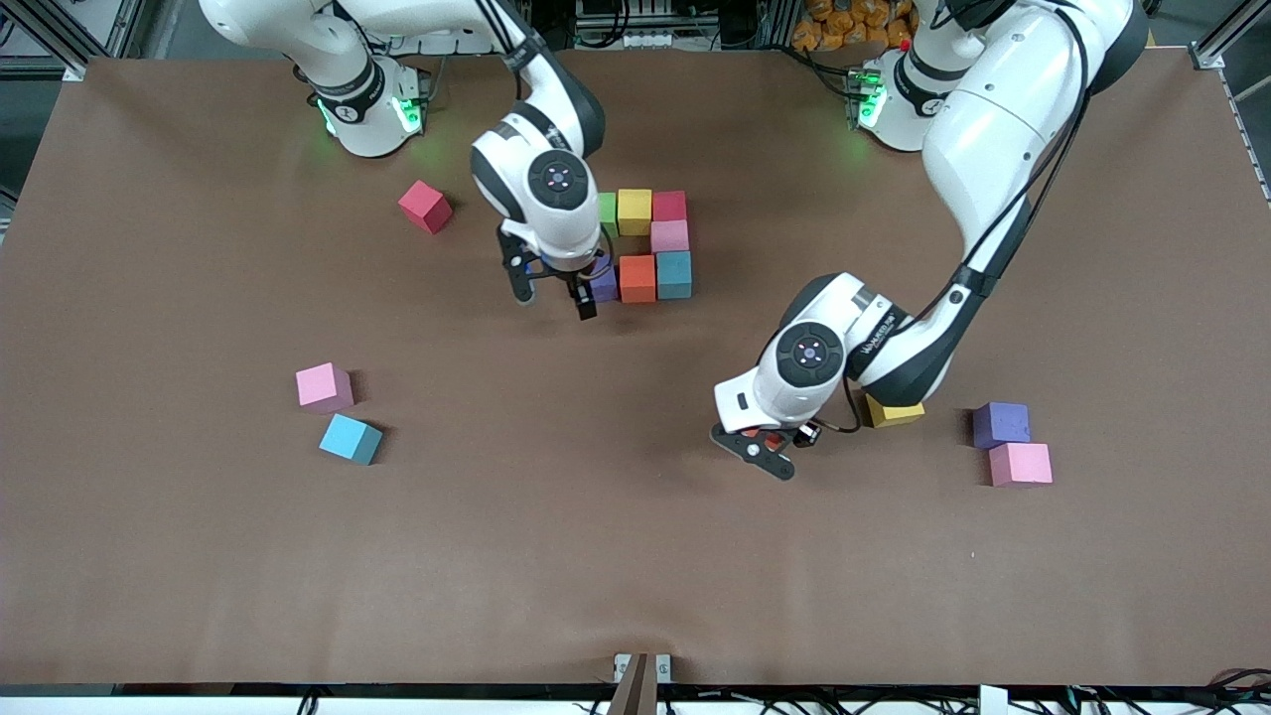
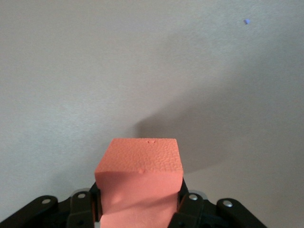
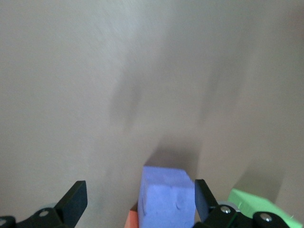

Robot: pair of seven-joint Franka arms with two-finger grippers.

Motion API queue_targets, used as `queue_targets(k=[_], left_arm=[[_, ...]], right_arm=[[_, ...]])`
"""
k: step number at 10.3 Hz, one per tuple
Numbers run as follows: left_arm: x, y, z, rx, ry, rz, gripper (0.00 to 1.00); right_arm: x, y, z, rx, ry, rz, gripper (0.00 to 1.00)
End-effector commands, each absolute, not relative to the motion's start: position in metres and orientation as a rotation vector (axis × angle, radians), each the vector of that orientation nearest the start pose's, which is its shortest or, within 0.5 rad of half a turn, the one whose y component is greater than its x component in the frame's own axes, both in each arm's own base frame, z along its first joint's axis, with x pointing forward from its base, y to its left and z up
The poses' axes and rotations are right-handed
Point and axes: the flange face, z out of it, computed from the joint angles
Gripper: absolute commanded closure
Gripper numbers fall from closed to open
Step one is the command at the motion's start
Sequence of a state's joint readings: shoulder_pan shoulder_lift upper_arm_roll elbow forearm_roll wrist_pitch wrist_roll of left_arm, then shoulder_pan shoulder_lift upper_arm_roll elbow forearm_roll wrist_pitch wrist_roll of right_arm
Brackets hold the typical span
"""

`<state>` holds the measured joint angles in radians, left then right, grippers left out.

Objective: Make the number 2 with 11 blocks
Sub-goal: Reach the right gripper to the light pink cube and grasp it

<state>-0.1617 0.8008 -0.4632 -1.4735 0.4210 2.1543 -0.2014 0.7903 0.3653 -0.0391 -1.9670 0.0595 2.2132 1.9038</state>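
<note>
On the brown tabletop [image 1: 199, 556] I see the partly built number 2 [image 1: 650, 245] in the middle (green, yellow, red, pink, teal, orange and purple blocks touching), with loose blocks scattered toward both ends. My right hand [image 1: 556, 293] hangs wide open at the purple block [image 3: 167, 197], fingers raised clear of it. My left hand [image 1: 763, 442] is clamped on an orange-red block [image 2: 140, 178] over bare tabletop, beside a loose yellow block [image 1: 894, 412].

We find the block cluster [image 1: 650, 245] mid-counter [image 1: 199, 556], one pair of loose blocks [image 1: 338, 412] toward the right arm's end, another pair [image 1: 1011, 443] toward the left arm's, both nearer the camera.
</note>
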Motion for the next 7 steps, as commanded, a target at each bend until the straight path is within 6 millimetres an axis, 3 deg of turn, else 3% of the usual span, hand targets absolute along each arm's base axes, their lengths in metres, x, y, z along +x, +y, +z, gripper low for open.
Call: queue_targets(k=[1, 4, 7], left_arm=[[0.611, -0.373, 0.239, -3.029, 0.762, 0.022, 0.72], [0.595, -0.397, 0.236, -3.053, 0.656, 0.027, 0.72], [0.582, -0.421, 0.240, -3.105, 0.559, 0.044, 0.72]], right_arm=[[0.473, 0.356, 0.311, -2.774, 1.664, 0.123, 0.00], [0.514, 0.285, 0.323, -2.933, 1.395, 0.200, 0.00], [0.542, 0.226, 0.332, -3.082, 1.086, 0.209, 0.00]])
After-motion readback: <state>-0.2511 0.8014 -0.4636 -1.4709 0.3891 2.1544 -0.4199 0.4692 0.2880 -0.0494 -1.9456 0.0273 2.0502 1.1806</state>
